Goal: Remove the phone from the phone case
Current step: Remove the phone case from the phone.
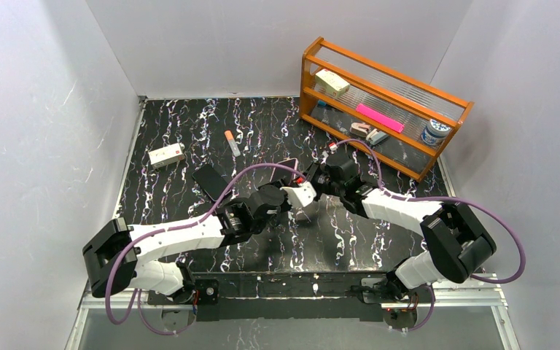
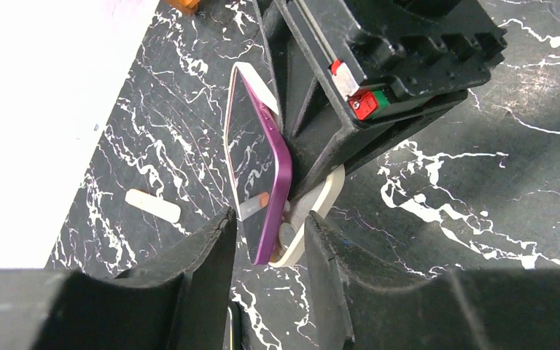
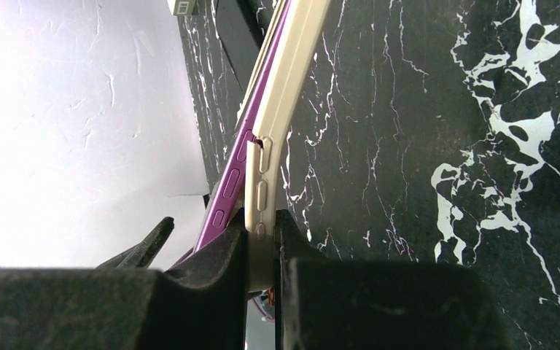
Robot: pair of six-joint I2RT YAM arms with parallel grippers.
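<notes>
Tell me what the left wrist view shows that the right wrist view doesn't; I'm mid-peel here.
Left wrist only: the glass face of the phone, with the left fingers flanking its lower end. Right wrist only: the button-cutout edge of the case pinched between the right fingers, and the phone's purple side bowed away from it. Both: the purple phone partly out of the cream case, with the marbled table behind.

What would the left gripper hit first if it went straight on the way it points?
The purple phone, whose lower end sits between the left gripper fingertips, with the cream phone case right beside it. The right gripper looks close behind, though depth is unclear.
</notes>
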